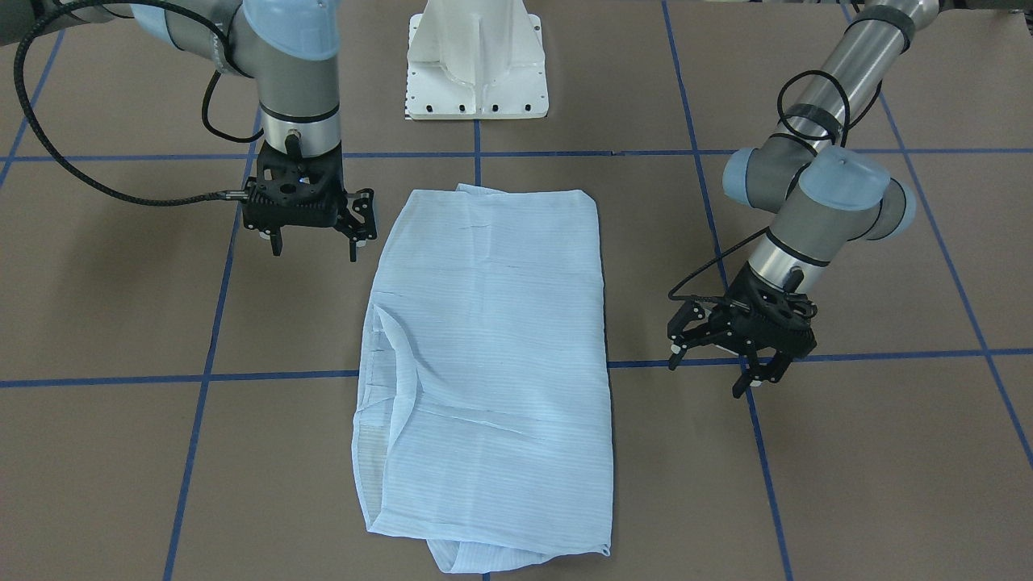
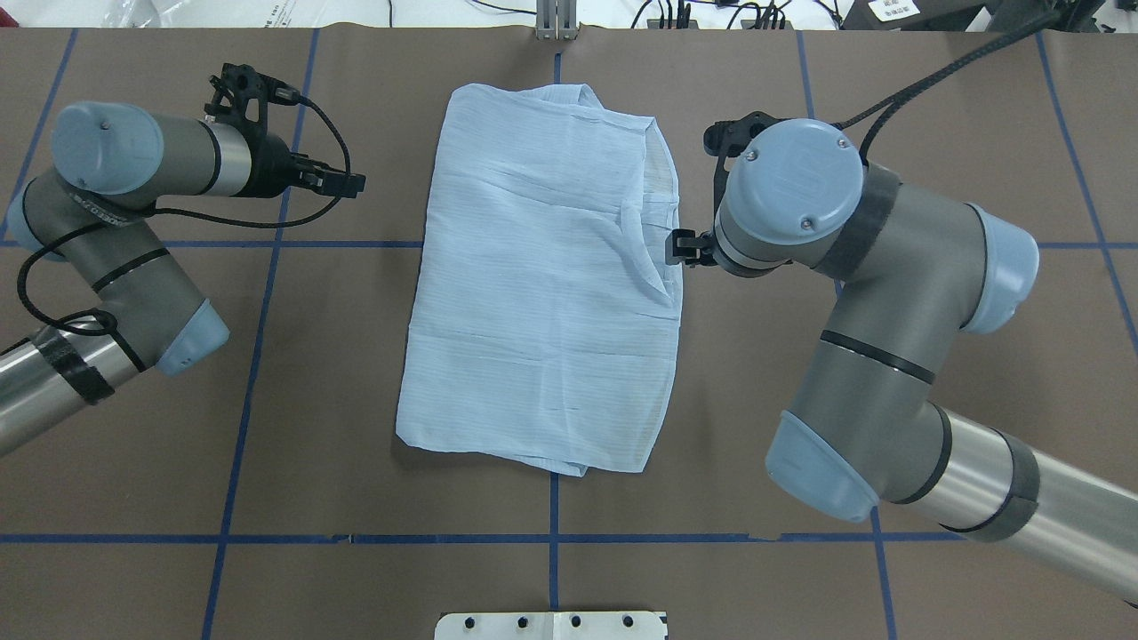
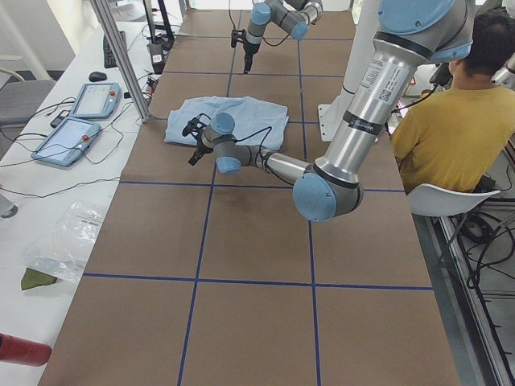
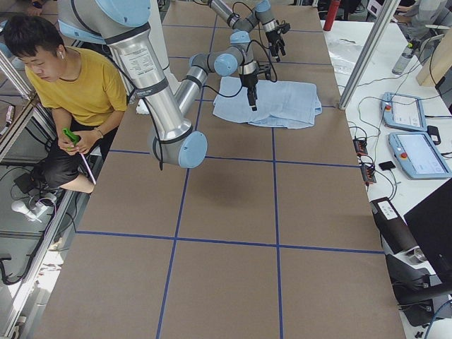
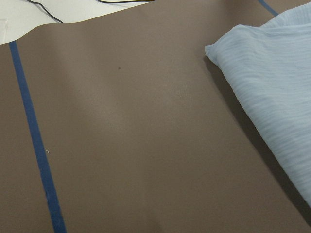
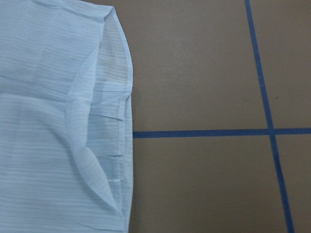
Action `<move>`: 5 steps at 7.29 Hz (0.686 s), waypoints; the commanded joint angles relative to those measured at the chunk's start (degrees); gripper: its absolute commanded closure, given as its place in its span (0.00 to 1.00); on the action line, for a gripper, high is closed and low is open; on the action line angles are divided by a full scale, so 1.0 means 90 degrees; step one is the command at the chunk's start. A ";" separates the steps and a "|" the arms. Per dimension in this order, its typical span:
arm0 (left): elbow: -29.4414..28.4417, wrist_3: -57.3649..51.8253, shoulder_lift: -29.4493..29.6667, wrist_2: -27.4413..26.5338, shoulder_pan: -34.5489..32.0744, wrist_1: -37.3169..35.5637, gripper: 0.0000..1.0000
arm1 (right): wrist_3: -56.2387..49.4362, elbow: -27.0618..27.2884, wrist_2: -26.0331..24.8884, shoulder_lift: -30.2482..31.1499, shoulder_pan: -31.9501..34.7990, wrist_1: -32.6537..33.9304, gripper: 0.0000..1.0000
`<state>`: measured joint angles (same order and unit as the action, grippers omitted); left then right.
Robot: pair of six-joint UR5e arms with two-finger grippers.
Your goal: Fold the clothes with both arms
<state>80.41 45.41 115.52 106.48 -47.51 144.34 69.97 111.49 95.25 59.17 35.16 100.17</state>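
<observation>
The light-blue striped shirt lies folded into a long rectangle in the middle of the brown table. It also shows in the overhead view. A sleeve or placket fold shows along its edge on the robot's right. My left gripper is open and empty, above bare table beside the shirt's left edge. My right gripper is open and empty, above the table beside the shirt's right edge. In the overhead view the right gripper is mostly hidden under its wrist.
The white pedestal base stands at the robot's side of the table. Blue tape lines cross the table. Teach pendants and a metal post are on the operators' side. A person in yellow sits beside the table.
</observation>
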 commanded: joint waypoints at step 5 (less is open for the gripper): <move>0.3166 0.3240 -0.1156 -0.1076 0.2793 -0.2376 0.00 | 0.1981 0.0200 -0.0241 0.0554 -0.0351 -0.1569 0.00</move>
<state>107.50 68.10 105.72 100.79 -28.71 125.80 87.53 113.32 93.85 64.09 32.58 86.17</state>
